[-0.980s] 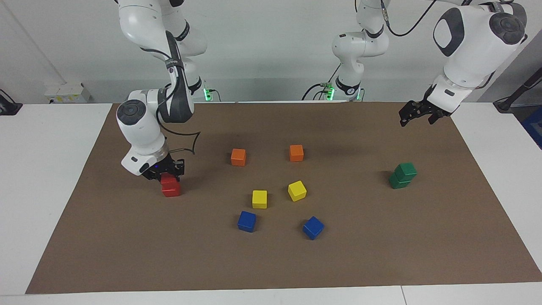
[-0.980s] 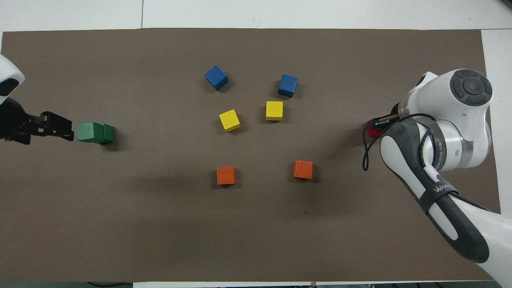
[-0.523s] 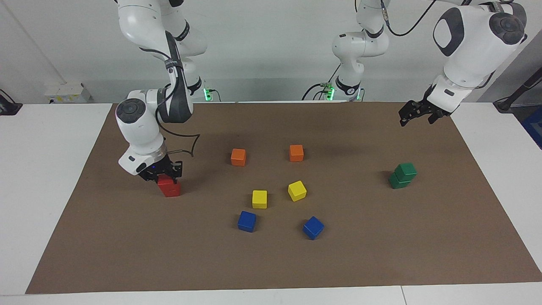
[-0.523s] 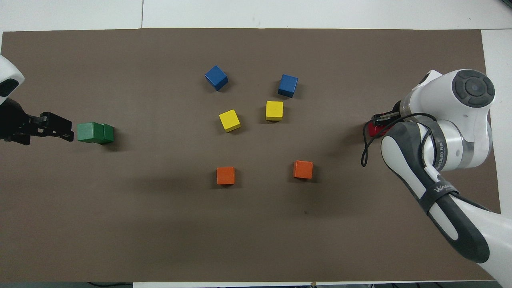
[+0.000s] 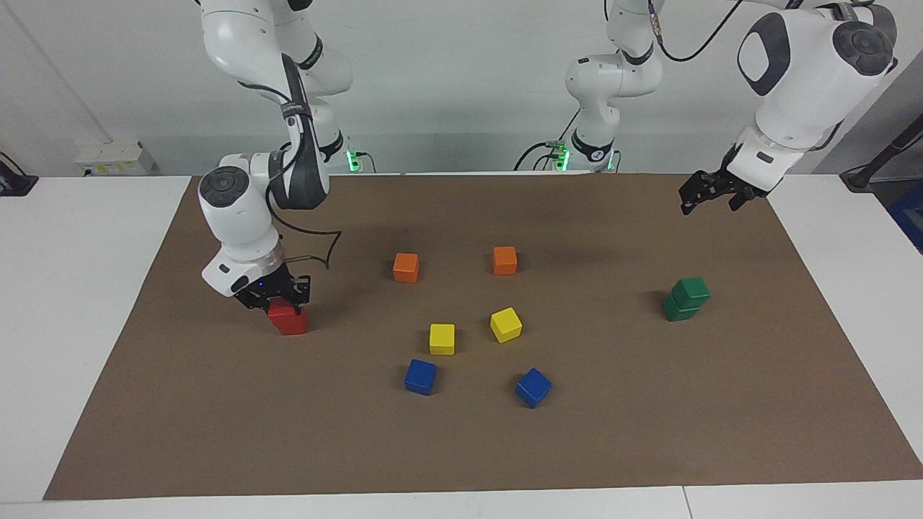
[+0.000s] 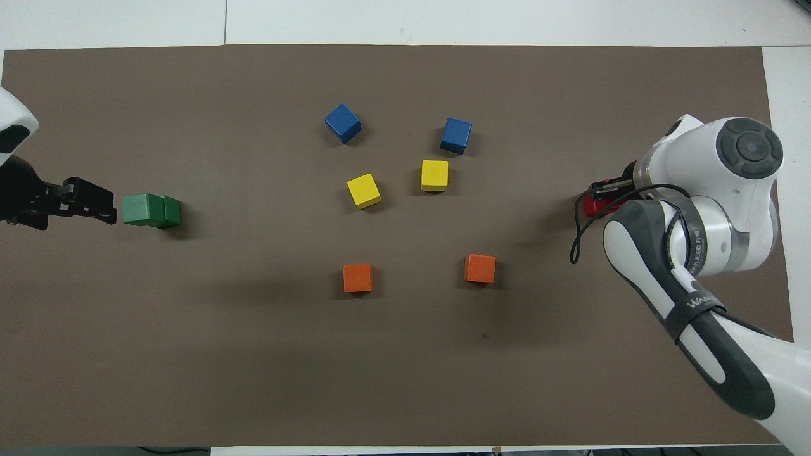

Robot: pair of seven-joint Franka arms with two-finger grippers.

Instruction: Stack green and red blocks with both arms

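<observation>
Right gripper (image 5: 277,297): clamped on upper red block (image 5: 283,310) atop lower red block (image 5: 292,324).
Left gripper (image 5: 710,193): fingers apart, raised, waiting.
Green stack (image 5: 686,298): standing.
Around: orange cubes (image 5: 406,267), yellow cubes (image 5: 442,339), blue cubes (image 5: 420,376) mid-mat.

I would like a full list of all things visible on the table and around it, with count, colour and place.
green blocks: two, dark green, stacked, toward the left arm's end.
red blocks: two, bright red, stacked, toward the right arm's end.
orange cubes: two, nearest the robots of the middle group.
yellow cubes: two, mid-table.
blue cubes: two, farthest from the robots.
mat: one, brown, covering the white table.
left hand: open, raised over the mat near the green blocks, waiting.
right hand: shut on the upper red block.
</observation>
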